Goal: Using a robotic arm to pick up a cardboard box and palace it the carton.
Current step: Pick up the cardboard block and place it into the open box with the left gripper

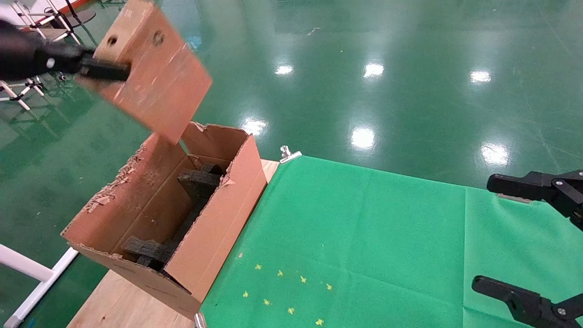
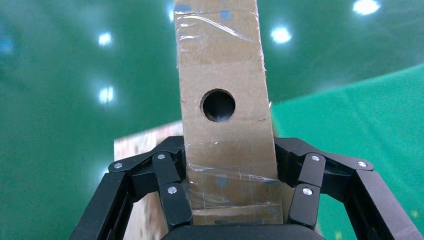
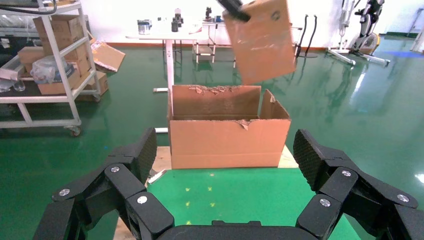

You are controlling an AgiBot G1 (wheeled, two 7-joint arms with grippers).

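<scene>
My left gripper [image 1: 98, 69] is shut on the cardboard box [image 1: 145, 68], a narrow reddish-brown block with a round hole and whitish scuffs. It holds the box tilted in the air above the far end of the carton [image 1: 218, 218], a large brown carton with upright ragged flaps and black foam blocks [image 1: 199, 181] inside. In the left wrist view the box [image 2: 225, 120] stands between the fingers [image 2: 172, 192]. The right wrist view shows the box [image 3: 260, 42] above the carton [image 3: 227, 137]. My right gripper [image 1: 514, 239] is open and empty at the table's right side.
Green cloth [image 1: 364, 237] covers the table, with small yellow marks [image 1: 291, 291] near the front and a metal clip [image 1: 289, 154] at its far edge. Bare wood [image 1: 118, 300] shows under the carton. Shelves with boxes [image 3: 50, 60] stand beyond on the green floor.
</scene>
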